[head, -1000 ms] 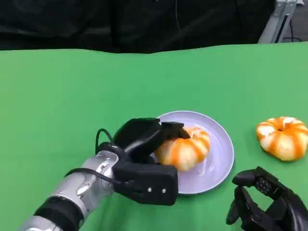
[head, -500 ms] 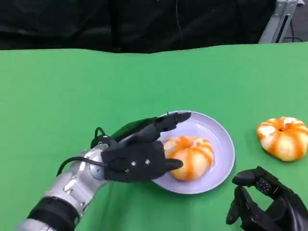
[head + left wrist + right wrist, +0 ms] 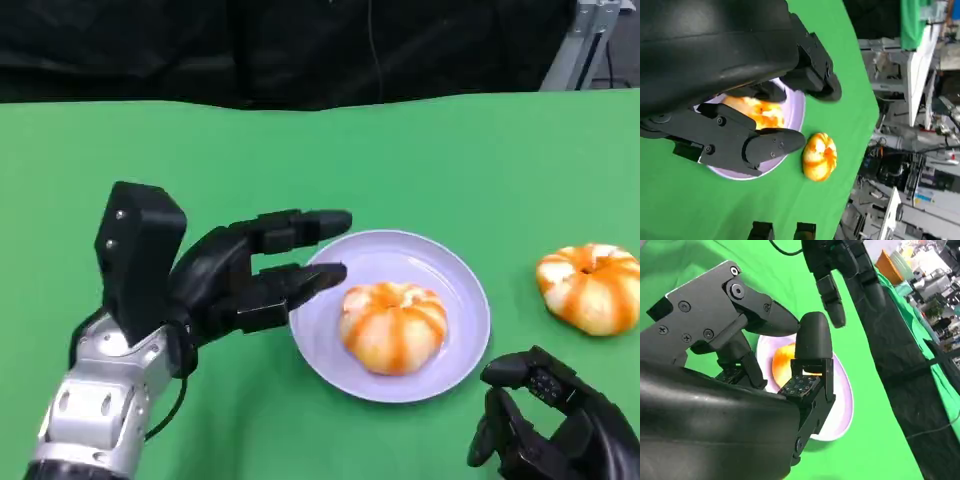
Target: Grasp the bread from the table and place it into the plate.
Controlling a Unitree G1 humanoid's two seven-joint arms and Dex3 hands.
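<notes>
Left hand: your left hand point(image 3: 215, 280) had let go and pulled back to the left of the plate point(image 3: 462, 290). Its fingers were apart and held nothing.
Right hand: your right hand point(image 3: 555, 425) sat low near the table edge, holding nothing; how far its fingers were curled I could not tell.
Bread: the bread point(image 3: 393, 325) lay on the plate by itself.
Other bread: a second bread point(image 3: 590, 285) waited on the green table point(image 3: 300, 160), right of the plate.
Meaning: that one looked done.
</notes>
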